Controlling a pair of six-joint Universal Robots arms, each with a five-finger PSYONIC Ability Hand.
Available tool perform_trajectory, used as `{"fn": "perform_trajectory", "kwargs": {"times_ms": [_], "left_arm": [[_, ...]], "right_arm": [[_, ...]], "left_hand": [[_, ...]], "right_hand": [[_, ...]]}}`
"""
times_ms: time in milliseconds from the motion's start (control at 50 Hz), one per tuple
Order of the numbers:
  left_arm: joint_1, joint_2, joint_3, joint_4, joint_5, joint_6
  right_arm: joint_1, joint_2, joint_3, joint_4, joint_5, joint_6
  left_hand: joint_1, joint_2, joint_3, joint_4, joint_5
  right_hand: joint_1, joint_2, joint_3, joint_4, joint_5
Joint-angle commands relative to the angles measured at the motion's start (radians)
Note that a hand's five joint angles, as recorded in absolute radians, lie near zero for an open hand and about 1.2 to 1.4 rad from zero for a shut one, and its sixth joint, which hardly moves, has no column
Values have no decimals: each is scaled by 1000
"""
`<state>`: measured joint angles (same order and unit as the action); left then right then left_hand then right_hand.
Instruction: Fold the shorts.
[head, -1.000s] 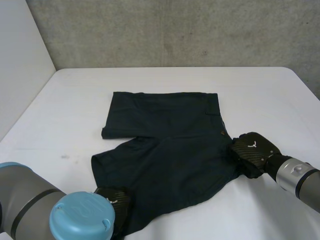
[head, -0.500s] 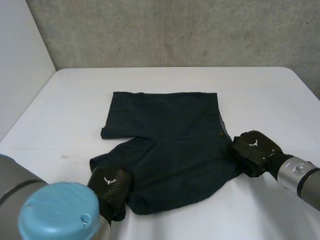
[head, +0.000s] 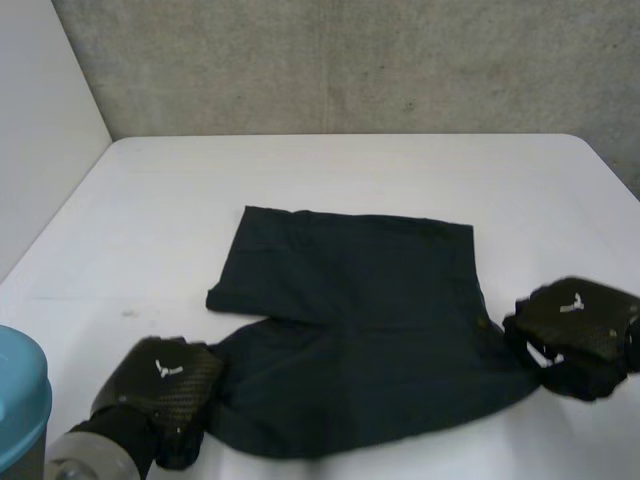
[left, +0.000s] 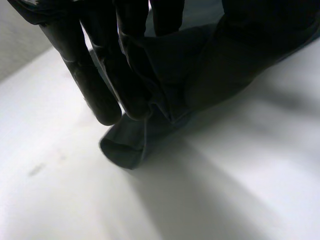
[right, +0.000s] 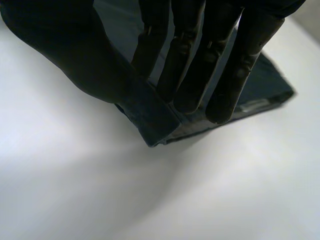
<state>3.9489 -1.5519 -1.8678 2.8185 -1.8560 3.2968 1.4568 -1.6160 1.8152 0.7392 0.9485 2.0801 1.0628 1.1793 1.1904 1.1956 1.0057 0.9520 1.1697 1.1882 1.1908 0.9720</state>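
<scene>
While the dark shorts (head: 360, 310) lie spread across the middle of the white worktop (head: 330, 165), legs towards its left edge and waist towards its right, the head view shows the left hand (head: 160, 385) at the end of the nearer leg, close to the near-left corner, and the right hand (head: 575, 325) at the near end of the waist, towards the right edge. In the left wrist view, the fingers (left: 95, 90) are pressed together and pinch a bunch of cloth against the thumb (left: 240, 60), with the leg's hem (left: 125, 147) curling loose just below the fingertips and lifted a little off the worktop. In the right wrist view, the right hand's own fingers lie side by side on top of the waistband (right: 250, 106), and the thumb clamps its corner from the other side. The cloth looks light, soft and limp, so it will likely sag and drag between the two holds. The waistband, thicker and stiffer, gives the firmer hold, and the hem is best taken at its seamed corner.
</scene>
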Motion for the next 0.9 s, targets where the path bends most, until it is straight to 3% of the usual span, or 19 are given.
{"fn": "perform_trajectory", "kwargs": {"times_ms": [20,100,200,360,540,680,840,860,880,900], "left_arm": [[24,7,15,-53,63,-65],[110,-28,56,15,64,-54],[194,-192,194,134,74,21],[210,-489,545,187,74,121],[239,-873,1045,185,74,159],[253,-1131,1379,196,72,288],[253,-1269,1483,302,72,317],[251,-1272,1477,315,74,317],[247,-1275,1471,328,74,317],[243,-1275,1452,354,74,317]], "right_arm": [[-7,33,32,23,-11,-100],[11,112,-16,-93,-5,1],[89,264,-173,-214,35,151],[250,464,-437,-352,243,233],[341,686,-689,-586,349,336],[393,859,-838,-799,478,351],[410,1025,-936,-935,500,339],[412,1038,-944,-942,501,334],[412,1047,-950,-951,504,330],[415,1059,-959,-965,509,322]], "left_hand": [[333,217,206,201,216],[333,217,206,201,216],[333,217,206,201,216],[333,217,206,201,216],[333,217,206,201,216],[333,217,206,201,216],[333,217,206,201,216],[305,188,177,172,187],[98,-18,-29,-35,-19],[-482,-599,-610,-615,-600]], "right_hand": [[444,227,208,205,250],[444,227,208,205,250],[444,227,208,205,250],[444,227,208,205,250],[444,227,208,205,250],[444,227,208,205,250],[444,227,208,205,250],[444,227,208,205,250],[224,7,-12,-14,30],[-339,-556,-575,-578,-533]]}}
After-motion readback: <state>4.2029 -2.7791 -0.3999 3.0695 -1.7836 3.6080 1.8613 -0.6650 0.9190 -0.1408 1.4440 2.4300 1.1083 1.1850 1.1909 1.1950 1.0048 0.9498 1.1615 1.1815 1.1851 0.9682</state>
